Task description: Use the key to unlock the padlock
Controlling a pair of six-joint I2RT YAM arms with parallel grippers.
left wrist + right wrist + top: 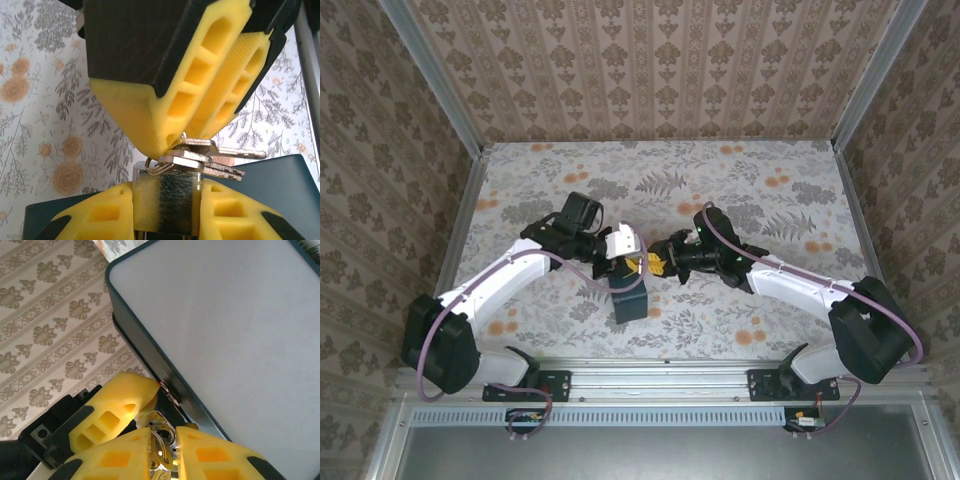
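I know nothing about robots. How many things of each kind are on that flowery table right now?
robot arms: 2, the left arm and the right arm
padlock: 1
keys: 2 that I can make out, on one ring
blue tin: 1
Total: 6

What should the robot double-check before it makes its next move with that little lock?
1. Padlock clamped between the left jaws: ok.
2. Keys at the tips of the right jaws, just above the padlock: ok.
3. Right jaws gripping a key firmly: cannot tell.
4. Key seated in the keyhole: cannot tell, the keyhole is hidden.
5. Padlock's loop released: cannot tell.
6. Blue tin hanging from the padlock: ok.
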